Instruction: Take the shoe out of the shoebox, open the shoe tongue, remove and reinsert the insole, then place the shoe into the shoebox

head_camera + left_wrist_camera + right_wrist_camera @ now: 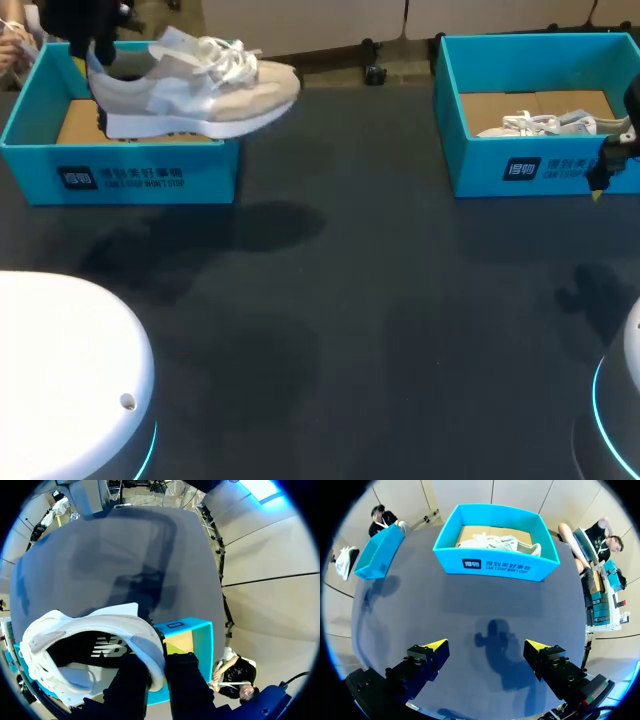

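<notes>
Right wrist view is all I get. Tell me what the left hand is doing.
Observer: The left hand is shut on the shoe at its heel, one finger inside the collar and one outside.
Operator: Give me the shoe's position.
Observer: It is held over the left shoebox, sole down, toe pointing toward the right shoebox.
Operator: Report the insole.
Observer: The left wrist view shows a dark insole lying inside the shoe.
</notes>
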Action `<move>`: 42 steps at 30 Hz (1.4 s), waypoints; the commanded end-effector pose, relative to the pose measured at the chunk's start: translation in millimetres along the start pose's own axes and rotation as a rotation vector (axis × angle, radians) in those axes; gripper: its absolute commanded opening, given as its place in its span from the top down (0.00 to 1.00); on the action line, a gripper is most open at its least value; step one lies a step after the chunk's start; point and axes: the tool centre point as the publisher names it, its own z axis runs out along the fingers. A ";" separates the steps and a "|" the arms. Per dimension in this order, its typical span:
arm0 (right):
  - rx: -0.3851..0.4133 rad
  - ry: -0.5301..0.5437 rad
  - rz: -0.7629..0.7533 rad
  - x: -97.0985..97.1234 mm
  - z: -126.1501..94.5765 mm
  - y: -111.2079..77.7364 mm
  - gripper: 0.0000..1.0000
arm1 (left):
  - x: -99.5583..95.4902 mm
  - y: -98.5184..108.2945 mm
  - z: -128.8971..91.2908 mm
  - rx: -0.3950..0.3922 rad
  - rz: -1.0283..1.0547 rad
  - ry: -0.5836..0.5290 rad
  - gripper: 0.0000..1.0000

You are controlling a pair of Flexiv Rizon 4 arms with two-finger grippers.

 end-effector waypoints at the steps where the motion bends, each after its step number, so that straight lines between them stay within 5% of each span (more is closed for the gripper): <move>1: -0.001 0.001 0.000 0.2 0.6 -0.3 0.00 | -19.0 -22.9 -6.0 -0.072 0.003 0.025 1.00; 25: -0.001 0.001 0.000 0.2 0.6 -0.3 0.00 | -161.2 -101.6 -14.8 -0.059 0.035 0.025 1.00; 42: -0.001 0.001 0.000 0.2 0.6 -0.3 0.00 | -212.2 -133.5 7.5 -0.037 0.011 0.006 1.00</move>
